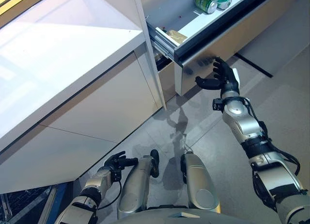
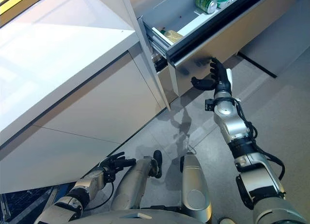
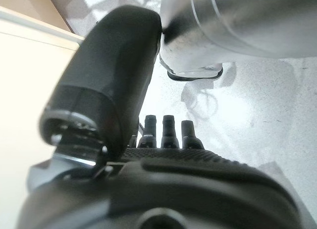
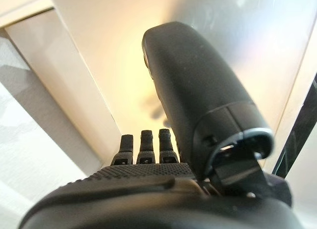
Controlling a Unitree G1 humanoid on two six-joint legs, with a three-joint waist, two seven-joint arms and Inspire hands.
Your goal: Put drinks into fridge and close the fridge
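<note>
With the green cans (image 1: pixel 211 1) already lying in the open fridge drawer (image 1: pixel 220 42), the right hand (image 1: pixel 224 77), fingers spread and empty, meets its steel front to push, while the left hand (image 1: pixel 117 162) hangs loosely open.

Two drink cans (image 1: pixel 207 3) lie in one open fridge drawer (image 1: pixel 227 37).

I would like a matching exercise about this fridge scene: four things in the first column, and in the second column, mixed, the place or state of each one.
Column 1
1. fridge drawer
2. green cans
3. right hand
4. left hand

Column 2
A. low, beside the white cabinet, holding nothing
B. pulled out, not closed
C. lying inside the drawer
D. open, fingers at the drawer's steel front

Pairs: 1-B, 2-C, 3-D, 4-A
</note>
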